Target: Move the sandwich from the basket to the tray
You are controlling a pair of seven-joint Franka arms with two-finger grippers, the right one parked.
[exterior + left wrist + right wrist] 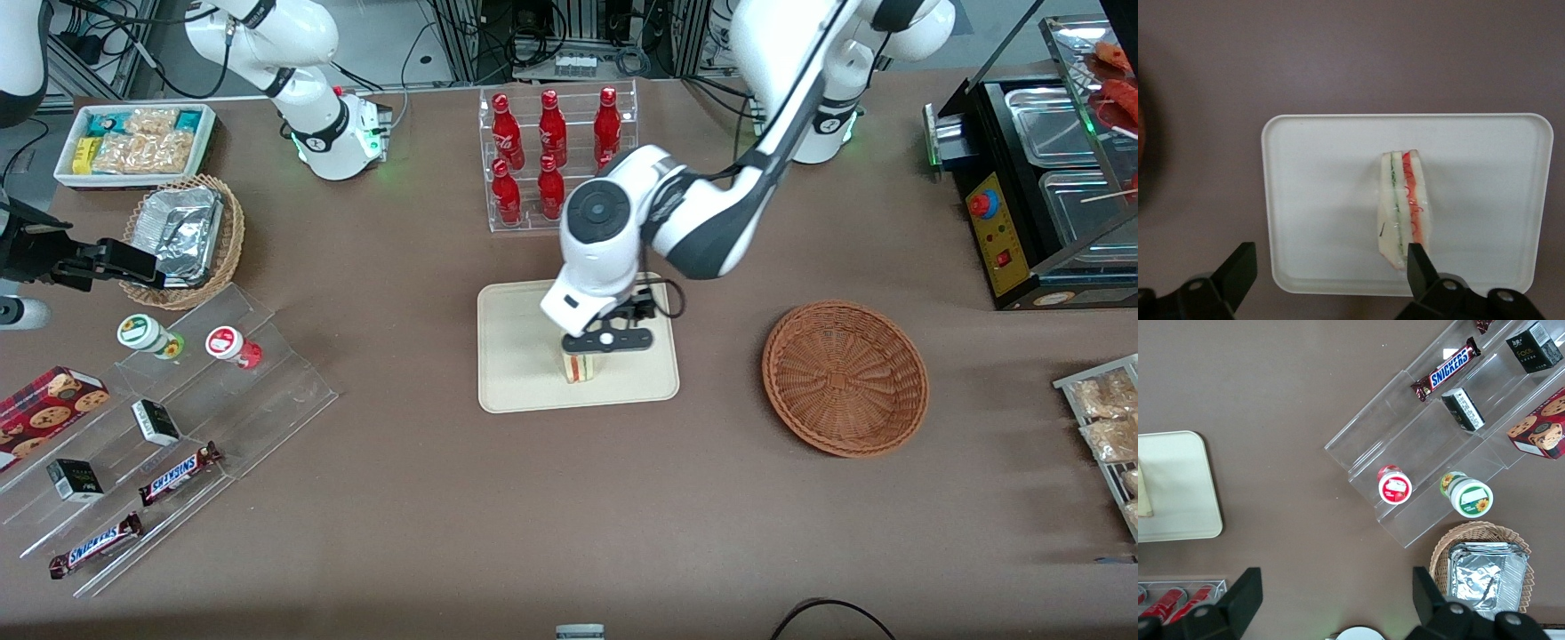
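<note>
- The sandwich (1403, 207) stands on its edge on the tray (516, 373), near the middle, with its red, orange and green filling layers showing along the cut face.
- The claw (1328, 267) hangs directly above the tray, its fingers spread wide; one fingertip (1417, 260) overlaps the sandwich's end in the wrist view, but nothing is gripped between the two.
- That wide spread over a sandwich resting on its own suggests the wedge has been let go, so the placing step looks done or nearly so.
- The basket (845, 378) sits on the counter (569, 516) toward the working arm's end, well apart from the tray, and holds nothing visible.
- Farther from the front camera than the tray stands a clear rack of red bottles (551, 156); the working arm's elbow passes near it, so a straight upward lift looks the safest retreat.
- Toward the parked arm's end lie a lighter wicker basket with a foil container (182, 236), a white bin of snack packets (133, 142), and clear stepped shelves (178, 427) carrying small tubs, boxes and chocolate bars.
- None of these stand between the claw and open air above the tray.
</note>
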